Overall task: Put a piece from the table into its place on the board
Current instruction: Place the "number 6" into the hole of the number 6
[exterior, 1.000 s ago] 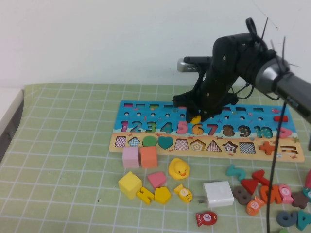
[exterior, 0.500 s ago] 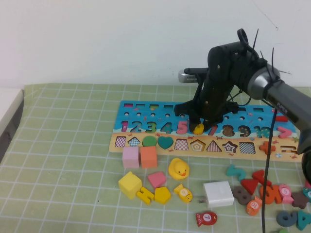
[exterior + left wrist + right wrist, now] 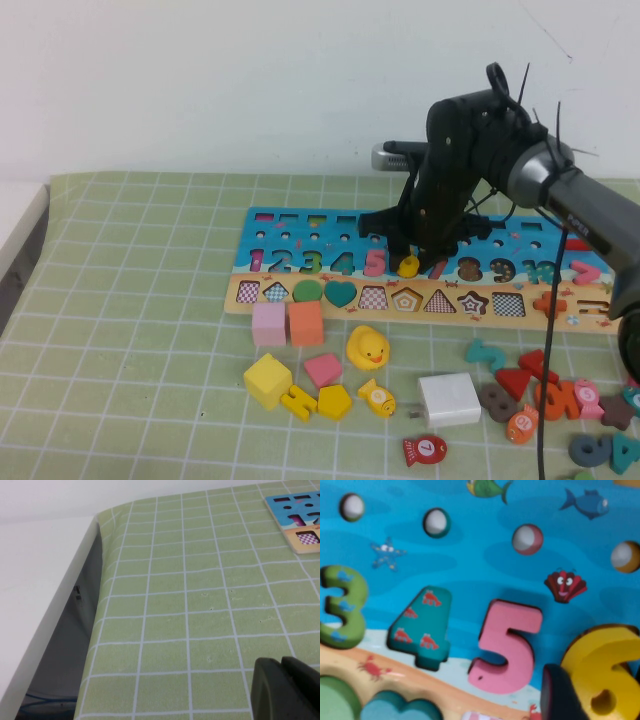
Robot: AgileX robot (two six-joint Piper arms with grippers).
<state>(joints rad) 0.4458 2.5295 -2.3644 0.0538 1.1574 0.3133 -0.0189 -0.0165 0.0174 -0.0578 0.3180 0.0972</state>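
Observation:
The yellow numeral "6" (image 3: 407,265) is at its cut-out on the board (image 3: 290,236), between the pink 5 and the 7. My right gripper (image 3: 411,256) is shut on it from above. In the right wrist view the 6 (image 3: 600,665) sits slightly tilted over its dark cut-out, with one black finger (image 3: 560,695) against its side; the other finger is out of view. My left gripper (image 3: 283,682) is shut and empty, well above the green mat (image 3: 200,605), far from the board's corner (image 3: 297,515).
In front of the board lie a pink cube (image 3: 268,323), an orange cube (image 3: 306,322), a rubber duck (image 3: 367,348), a yellow pentagon (image 3: 334,402) and a white block (image 3: 449,399). Several loose numerals (image 3: 545,398) lie at the right. The table's left edge (image 3: 95,610) drops off.
My right gripper has lowered the yellow 6 onto its cut-out; over the last half second it has barely moved. The left arm has not moved.

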